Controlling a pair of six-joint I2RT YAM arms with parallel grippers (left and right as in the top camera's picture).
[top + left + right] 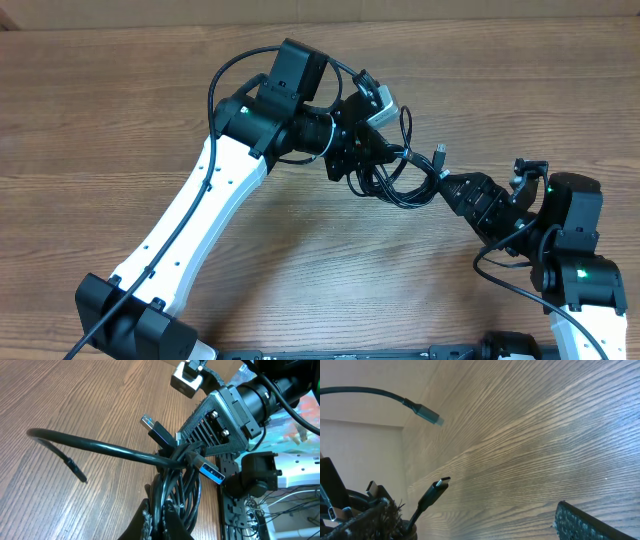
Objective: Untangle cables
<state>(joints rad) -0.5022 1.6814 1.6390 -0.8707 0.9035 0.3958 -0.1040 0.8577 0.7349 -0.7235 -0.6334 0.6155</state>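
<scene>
The cables (pixel 408 182) are a loose bundle of thin black loops at the middle of the table, with one plug end (pixel 440 151) sticking out to the right. My left gripper (pixel 362 165) is shut on the bundle; the left wrist view shows its jaws (pixel 165 522) pinching several strands (pixel 172 487). A silver plug (pixel 147 422) and a blue-tipped plug (pixel 212 472) stick out above them. My right gripper (pixel 443 183) is at the bundle's right side. In the right wrist view its fingers (pixel 470 527) are wide apart, with a small plug (pixel 439 484) beside the left finger.
The wooden table (pixel 120 120) stretches around both arms. A free cable end (pixel 425 414) hangs in the air in the right wrist view. The right arm's base (pixel 580 270) is at the lower right, and the left arm (pixel 200 220) crosses the left half.
</scene>
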